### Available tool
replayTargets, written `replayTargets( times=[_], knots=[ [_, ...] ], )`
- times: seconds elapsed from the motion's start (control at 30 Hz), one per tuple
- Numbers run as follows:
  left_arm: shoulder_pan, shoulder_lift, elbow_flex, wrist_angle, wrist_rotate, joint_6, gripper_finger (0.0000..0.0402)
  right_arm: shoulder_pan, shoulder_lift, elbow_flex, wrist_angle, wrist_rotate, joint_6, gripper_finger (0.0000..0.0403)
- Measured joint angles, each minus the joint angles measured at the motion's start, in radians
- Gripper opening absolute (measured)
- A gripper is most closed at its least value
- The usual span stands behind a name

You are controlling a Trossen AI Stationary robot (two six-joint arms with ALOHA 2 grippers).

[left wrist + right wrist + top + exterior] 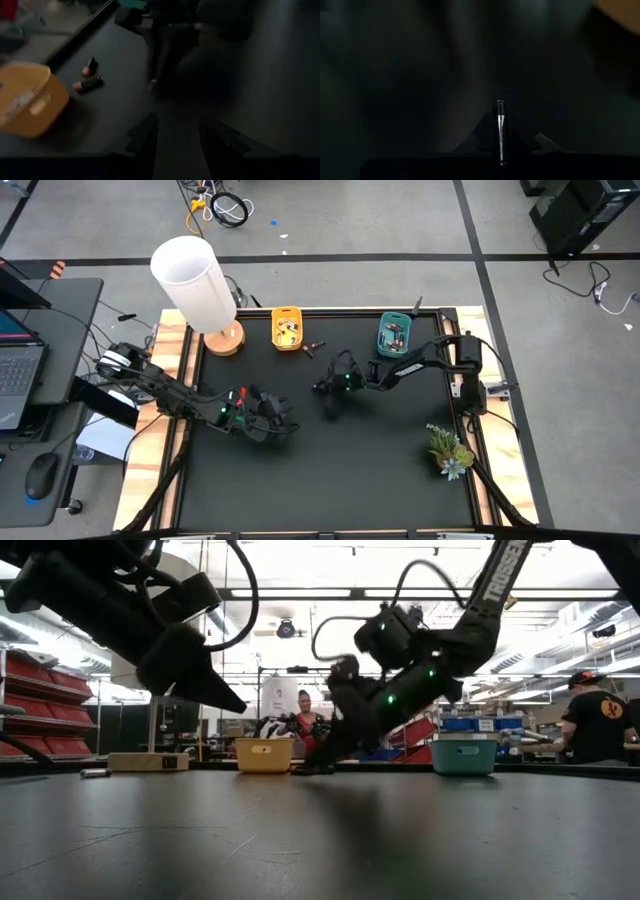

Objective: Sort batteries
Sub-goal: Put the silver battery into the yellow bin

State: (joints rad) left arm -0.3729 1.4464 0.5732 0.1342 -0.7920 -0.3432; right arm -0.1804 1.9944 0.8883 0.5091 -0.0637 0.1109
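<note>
Black matting covers the counter (330, 480) in the high view, where the left gripper (283, 417) hangs over the left-middle of the mat and the right gripper (325, 389) sits near the centre; from this height I cannot tell how either pair of jaws stands. Beyond the right jaws, toward the far edge, stand a yellow bin (287, 328) and a teal bin (394, 335), each with batteries inside, and two loose dark batteries (313, 348) lie on the mat between the yellow bin and the right jaws. A white lamp (196, 283) on a wooden base stands at the far left corner, and a small plant (450, 450) sits near the right edge. In the low view the left gripper (215, 688) hangs well above the counter at the upper left, while the right gripper (315, 762) reaches down almost to the surface, with the yellow bin (264, 754) just behind and beside it and the teal bin (464, 754) farther off; people show in the room behind. In the left wrist view the left jaws stand apart and empty, fingers (142, 135) spread over bare mat; ahead of them lie the two dark batteries (88, 82) with reddish ends, beside the yellow bin (30, 100). In the right wrist view the right jaws are closed on a slim silvery battery (500, 132), which stands upright between them and juts out past the tips, over dark mat.
</note>
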Motion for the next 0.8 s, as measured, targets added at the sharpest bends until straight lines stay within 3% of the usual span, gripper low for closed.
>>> replayTargets(
  times=[0.23,0.33,0.53,0.8],
  knots=[
    [0.0,0.035,0.0,0.002,-0.002,0.294,0.0147,0.068,-0.009,0.014,0.019,0.012,0.026,0.0027],
    [0.0,0.061,0.0,0.003,-0.008,0.332,0.0147,0.077,-0.01,0.039,0.014,0.033,0.025,0.0027],
    [0.0,0.081,0.0,0.002,-0.01,0.242,0.0147,0.073,-0.011,0.139,-0.073,0.052,0.019,0.0027],
    [-0.018,0.079,-0.04,0.005,-0.025,0.126,0.0147,0.017,0.017,0.435,-0.338,0.109,-0.073,0.0027]
  ],
)
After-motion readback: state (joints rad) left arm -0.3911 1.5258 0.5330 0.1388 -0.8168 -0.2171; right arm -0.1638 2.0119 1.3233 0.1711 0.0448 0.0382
